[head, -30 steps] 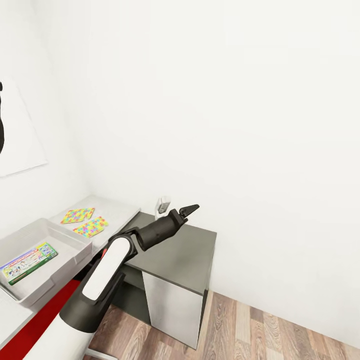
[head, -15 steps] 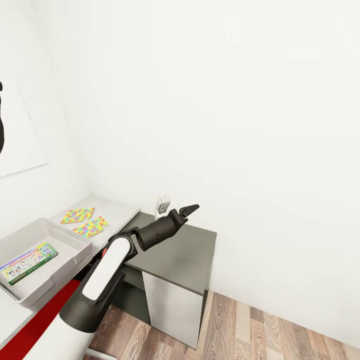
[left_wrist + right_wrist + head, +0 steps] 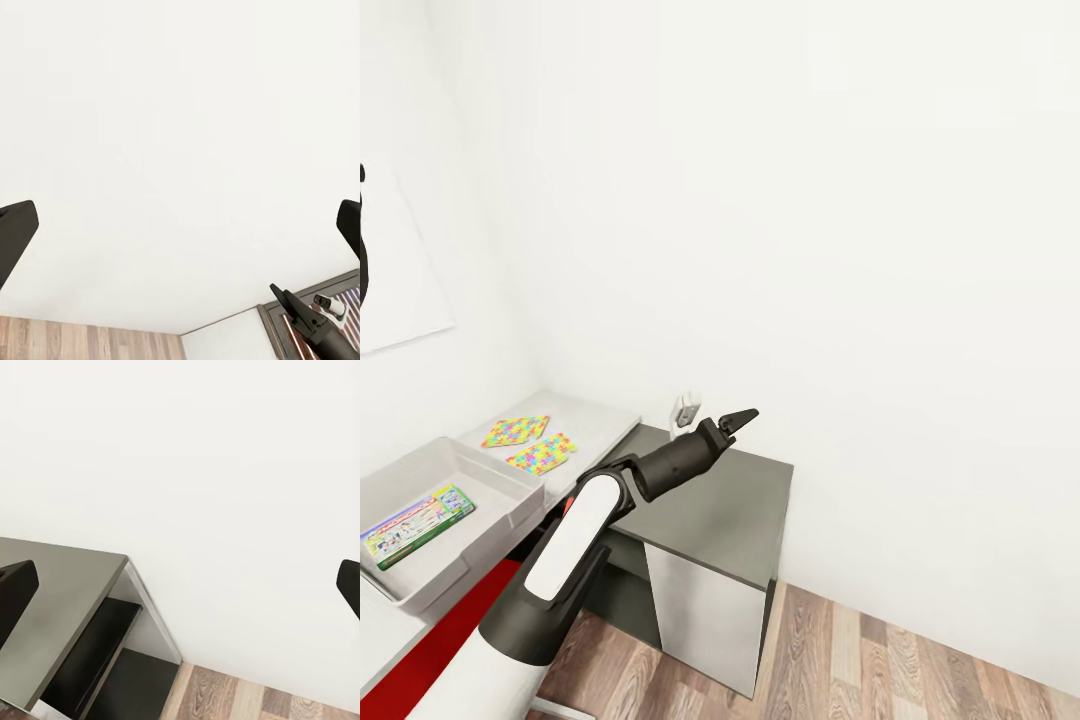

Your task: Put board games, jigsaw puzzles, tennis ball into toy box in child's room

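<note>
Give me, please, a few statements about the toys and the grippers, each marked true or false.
1. A white-green flat cardboard board game lies inside the light grey open-topped toy box. True.
2. Both bright multicoloured jigsaw puzzles lie in the toy box. False: they lie on the pale grey table, beyond the box.
3. The left gripper is shut on a tennis ball. False: its fingers stand wide apart with nothing between them.
4. The right gripper is open and holds nothing. True.
5. The dark grey cabinet stands on carpet. False: it stands on a wooden plank floor.
</note>
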Tool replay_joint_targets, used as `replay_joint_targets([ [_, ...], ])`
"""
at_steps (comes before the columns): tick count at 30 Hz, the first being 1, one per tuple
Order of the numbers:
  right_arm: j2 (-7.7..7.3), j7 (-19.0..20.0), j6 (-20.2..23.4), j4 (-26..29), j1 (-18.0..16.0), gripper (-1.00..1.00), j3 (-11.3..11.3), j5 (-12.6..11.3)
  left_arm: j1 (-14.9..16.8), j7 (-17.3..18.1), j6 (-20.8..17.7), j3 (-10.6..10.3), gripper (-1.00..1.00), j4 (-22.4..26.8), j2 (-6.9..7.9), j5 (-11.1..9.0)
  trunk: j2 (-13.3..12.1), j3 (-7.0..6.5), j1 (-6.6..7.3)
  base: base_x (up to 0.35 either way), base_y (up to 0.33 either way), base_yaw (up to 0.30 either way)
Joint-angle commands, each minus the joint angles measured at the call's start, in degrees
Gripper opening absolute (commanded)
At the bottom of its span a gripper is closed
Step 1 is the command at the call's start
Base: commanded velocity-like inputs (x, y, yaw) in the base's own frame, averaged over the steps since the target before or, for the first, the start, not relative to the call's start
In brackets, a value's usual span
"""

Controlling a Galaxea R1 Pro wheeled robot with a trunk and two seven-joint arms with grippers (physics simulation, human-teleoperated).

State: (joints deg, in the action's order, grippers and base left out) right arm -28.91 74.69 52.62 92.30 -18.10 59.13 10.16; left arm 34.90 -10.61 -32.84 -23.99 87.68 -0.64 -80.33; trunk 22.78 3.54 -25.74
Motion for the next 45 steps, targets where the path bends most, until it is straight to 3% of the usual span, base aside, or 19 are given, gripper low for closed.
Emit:
replay_joint_targets([
  [1,-0.01,0.6,0.4,0.0,-0.1,1.0,0.1,0.6,0.1,-0.5,-0.1,0.0,1.0,0.1,-0.01,-0.6,0.1,0.14,-0.04,0.0,0.0,0.0],
  [12,0.97,0.9,1.4,0.2,-0.1,1.0,-0.5,0.2,-0.1,-0.4,-0.2,1.0,1.0,0.2,0.46,-0.1,0.1,0.14,-0.04,0.0,0.0,-0.095],
  [33,1.94,0.7,2.0,0.1,-0.1,1.0,-1.7,0.6,-0.2,-0.5,-0.2,1.4,1.0,0.0,0.61,0.3,0.1,0.14,-0.04,0.0,0.0,-0.254],
  [45,2.71,-1.2,2.0,-1.2,-0.4,1.0,-7.0,0.9,-0.2,-0.6,-0.2,1.3,1.0,-0.6,0.47,0.4,0.1,0.14,-0.04,0.0,0.0,-0.28],
])
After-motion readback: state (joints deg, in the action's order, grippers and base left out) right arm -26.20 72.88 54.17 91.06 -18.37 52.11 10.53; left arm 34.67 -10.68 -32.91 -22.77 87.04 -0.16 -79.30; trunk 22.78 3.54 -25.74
